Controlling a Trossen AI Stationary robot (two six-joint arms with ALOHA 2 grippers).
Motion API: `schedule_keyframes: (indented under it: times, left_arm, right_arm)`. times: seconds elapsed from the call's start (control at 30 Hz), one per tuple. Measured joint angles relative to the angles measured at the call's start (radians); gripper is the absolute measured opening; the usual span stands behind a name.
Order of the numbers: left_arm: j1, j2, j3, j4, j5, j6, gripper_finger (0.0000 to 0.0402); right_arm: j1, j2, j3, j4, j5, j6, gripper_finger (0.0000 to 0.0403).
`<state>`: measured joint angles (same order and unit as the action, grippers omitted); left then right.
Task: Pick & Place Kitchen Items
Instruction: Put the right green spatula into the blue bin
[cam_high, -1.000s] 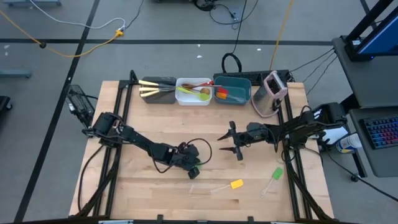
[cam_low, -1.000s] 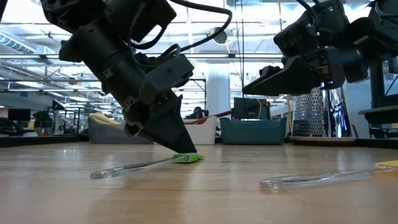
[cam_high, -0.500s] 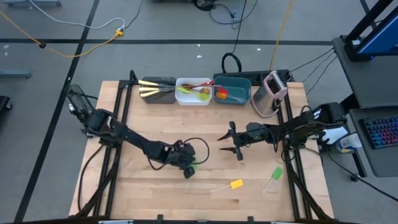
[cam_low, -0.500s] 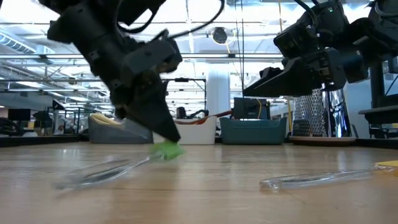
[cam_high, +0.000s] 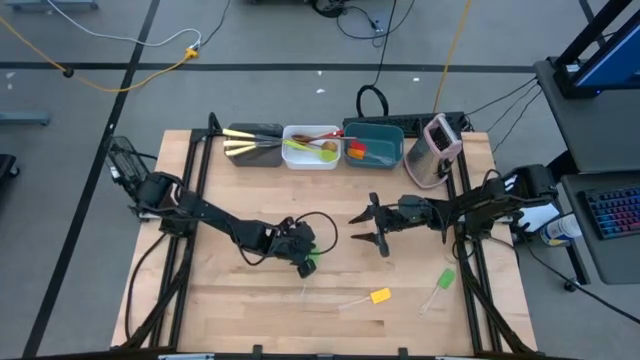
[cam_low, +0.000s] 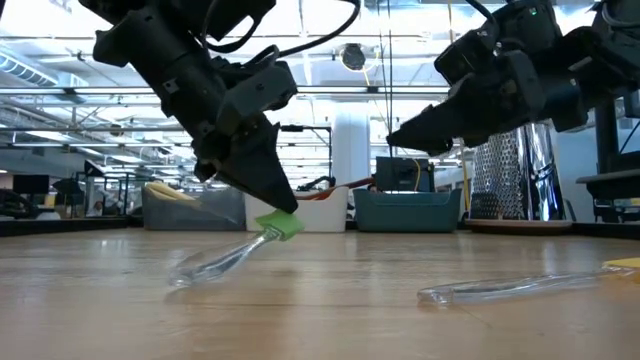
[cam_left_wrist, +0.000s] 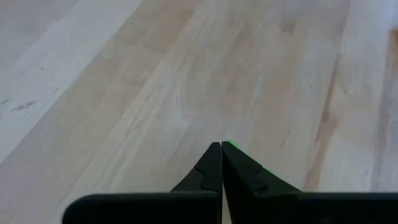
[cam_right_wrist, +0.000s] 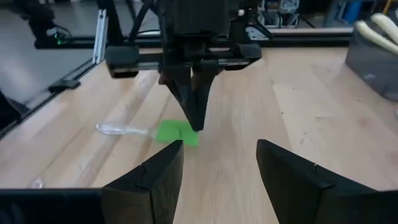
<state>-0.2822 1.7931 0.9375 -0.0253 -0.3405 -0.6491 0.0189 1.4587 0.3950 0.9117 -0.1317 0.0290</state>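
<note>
Green-headed spatula (cam_low: 262, 236) clamped by head in left gripper (cam_low: 277, 210), handle tip dragging on bench (cam_low: 330, 310). Lift clear before transport. Right gripper (cam_right_wrist: 217, 162) apart, waiting nearby.

- The left arm reaches low across the table's middle, its left gripper (cam_high: 307, 262) tilted downward, fingers pinched together on a green-headed spatula (cam_low: 278, 226).
- The right arm stretches inward, level above the table; its right gripper (cam_high: 363, 228) hangs with fingers spread, empty.
</note>
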Motion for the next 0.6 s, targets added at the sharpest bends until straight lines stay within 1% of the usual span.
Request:
schedule_keyframes:
  times: [0.1, 0.17, 0.3, 0.4, 0.43, 0.5, 0.57, 0.6]
  left_arm:
    - [0.003, 0.000, 0.000, -0.002, -0.002, 0.003, 0.0002]
    - [0.002, 0.000, 0.000, 0.013, -0.006, 0.028, 0.0002]
    - [0.002, -0.001, 0.000, 0.039, -0.009, 0.046, 0.0002]
    - [0.002, -0.001, 0.000, 0.042, -0.009, 0.068, 0.0001]
    - [0.002, -0.001, 0.000, 0.042, -0.010, 0.072, 0.0001]
    - [0.002, -0.001, 0.000, 0.046, -0.010, 0.072, 0.0002]
    - [0.002, -0.001, 0.000, 0.051, -0.010, 0.083, 0.0001]
    - [0.002, -0.001, 0.001, 0.053, -0.010, 0.091, 0.0001]
  right_arm:
    - [-0.008, 0.042, 0.000, 0.011, 0.000, 0.061, 0.0196]
    - [-0.014, 0.084, 0.003, 0.053, -0.001, 0.112, 0.0196]
    - [-0.019, 0.198, 0.069, 0.064, 0.000, 0.207, 0.0196]
    - [-0.018, 0.310, 0.147, 0.063, -0.006, 0.269, 0.0196]
    - [-0.018, 0.343, 0.169, 0.050, -0.030, 0.290, 0.0196]
    - [-0.025, 0.409, 0.215, 0.031, -0.115, 0.316, 0.0196]
    - [-0.029, 0.469, 0.256, 0.039, -0.207, 0.345, 0.0196]
    - [-0.029, 0.495, 0.280, 0.052, -0.237, 0.353, 0.0196]
